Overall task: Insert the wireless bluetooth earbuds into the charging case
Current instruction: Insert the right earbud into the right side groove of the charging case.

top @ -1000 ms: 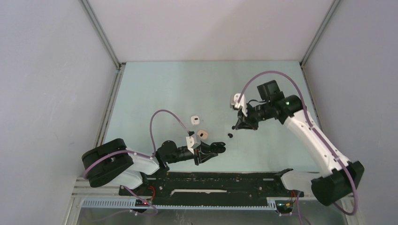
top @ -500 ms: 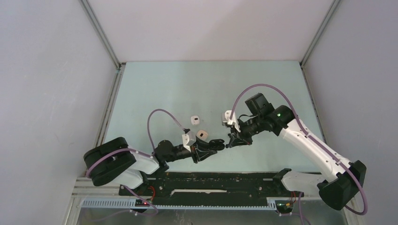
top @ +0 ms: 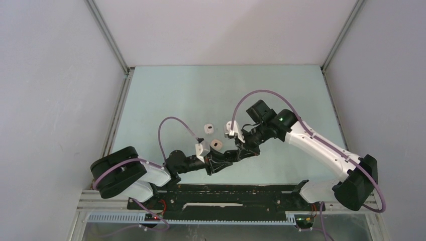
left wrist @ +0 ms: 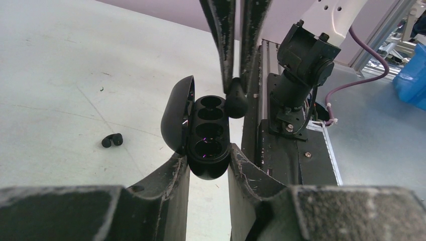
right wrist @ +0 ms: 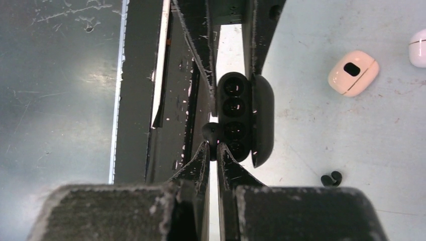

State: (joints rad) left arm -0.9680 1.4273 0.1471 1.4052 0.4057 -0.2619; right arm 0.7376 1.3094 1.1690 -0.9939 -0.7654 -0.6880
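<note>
Black earbud (left wrist: pixel 236 103) at the open charging case (left wrist: pixel 207 131)
Left fingers (left wrist: pixel 163 188) clamp the case; right fingers (left wrist: pixel 223 35) pinch the earbud beside its rim

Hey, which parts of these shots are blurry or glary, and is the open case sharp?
Left wrist view: charging case and earbud sharp, purple glints in the wells, left fingers blurred up close. Right wrist view: right fingers blurred, glare on the dark panel. Top view: soft, even light.
</note>
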